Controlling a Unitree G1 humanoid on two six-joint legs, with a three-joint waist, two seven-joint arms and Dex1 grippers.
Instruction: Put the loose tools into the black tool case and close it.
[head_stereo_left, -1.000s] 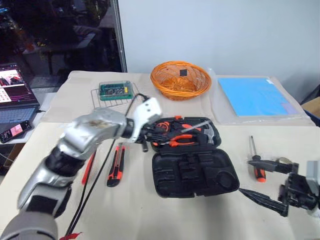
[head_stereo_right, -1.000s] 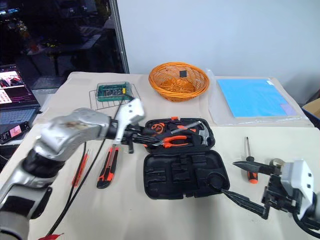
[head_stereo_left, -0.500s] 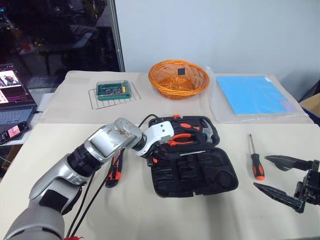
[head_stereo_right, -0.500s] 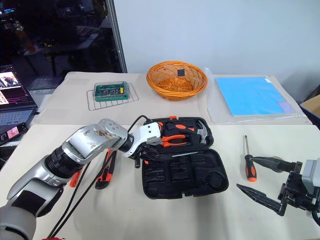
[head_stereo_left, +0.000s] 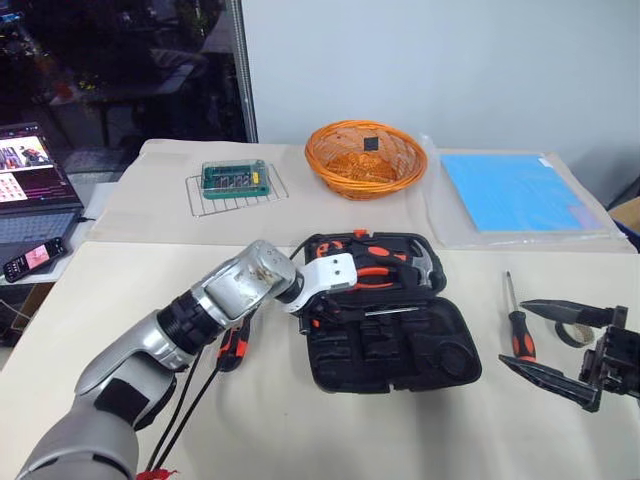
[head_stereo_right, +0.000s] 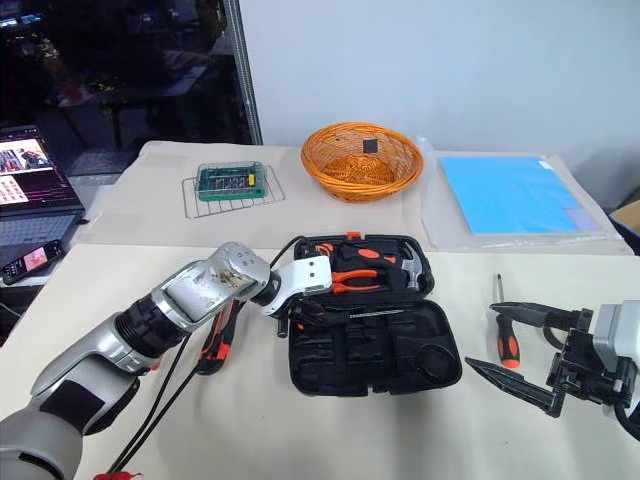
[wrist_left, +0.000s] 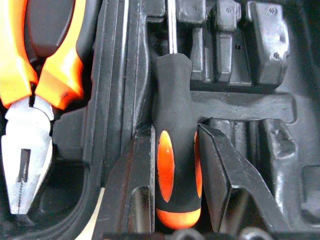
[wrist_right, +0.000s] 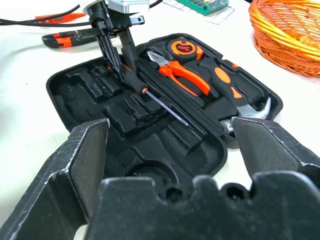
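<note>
Black tool case (head_stereo_left: 395, 335) lies open mid-counter. Left hand (wrist_left: 175, 165), fingers narrowly parted, flanks screwdriver (wrist_left: 173, 125) lying in case recess. Right hand (head_stereo_right: 530, 350) gapes wide, empty, right of case. Left: second screwdriver (head_stereo_right: 507, 335), tape roll (head_stereo_left: 573, 333), utility knife (head_stereo_right: 213, 345), lid.

The case (head_stereo_left: 395, 345) is black. The basket (head_stereo_left: 365, 158) is orange. The screwdriver (wrist_left: 175, 165) is black with orange. The mat (head_stereo_left: 513, 192) is blue.

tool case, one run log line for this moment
left hand: fingers beside screwdriver handle in tool case | right hand: open, empty | second screwdriver, utility knife: still on table
</note>
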